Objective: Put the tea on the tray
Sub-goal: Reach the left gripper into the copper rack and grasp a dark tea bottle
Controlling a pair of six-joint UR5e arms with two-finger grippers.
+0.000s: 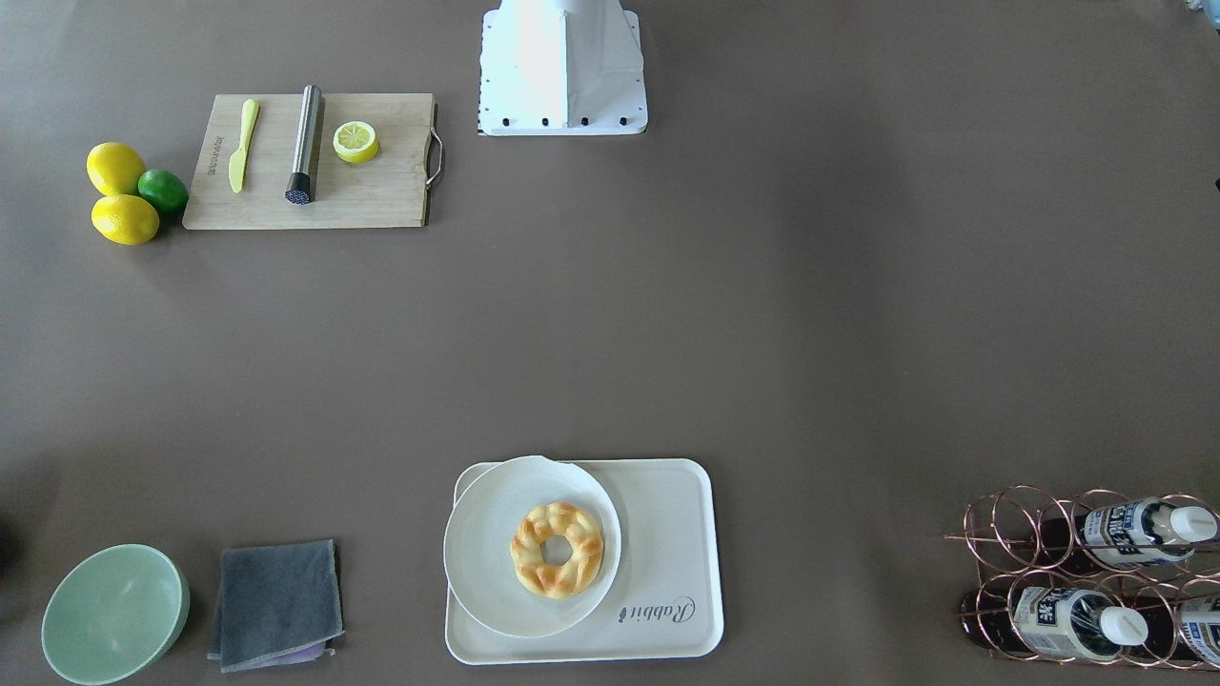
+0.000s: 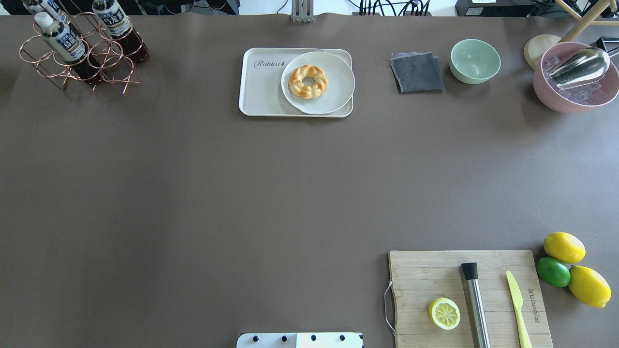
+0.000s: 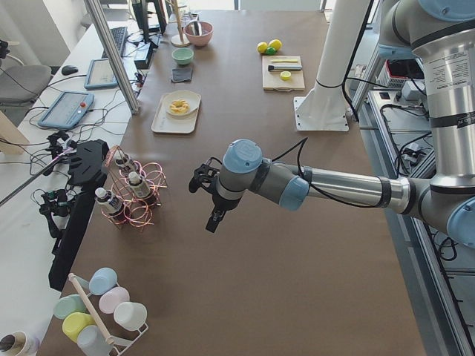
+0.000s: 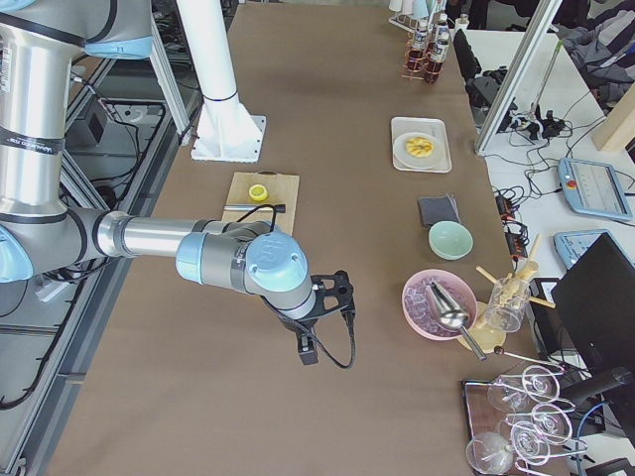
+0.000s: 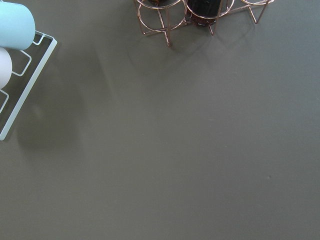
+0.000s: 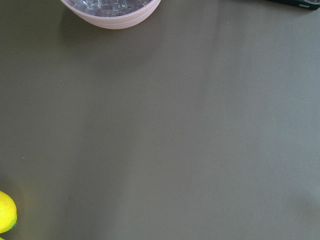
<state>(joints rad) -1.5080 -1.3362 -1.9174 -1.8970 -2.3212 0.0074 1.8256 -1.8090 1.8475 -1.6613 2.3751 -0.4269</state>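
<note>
While the tea (image 2: pixel 62 41) leans in the copper rack (image 3: pixel 154 176) at the far left corner, cap pointing away, the left gripper (image 3: pixel 199 180) hangs high over open table. I cannot tell if it is wide or closed.

Overhead view, from behind the robot. Along the far edge of the table (image 2: pixel 193 193), left to right: a wire rack (image 2: pixel 36 53) holding the tea bottles (image 2: pixel 60 37); the tray (image 2: pixel 261 94), with a plate (image 2: pixel 336 96) on its right half and a pastry ring (image 2: pixel 308 81) on the plate; a cloth (image 2: pixel 417 72); a bowl (image 2: pixel 475 60). Near right: a cutting board (image 2: pixel 425 270) bearing, left to right, a lemon half (image 2: pixel 444 313), a metal cylinder (image 2: pixel 475 304) and a knife (image 2: pixel 517 307); three whole citrus fruits (image 2: pixel 553 271) lie just beside its right edge.
</note>
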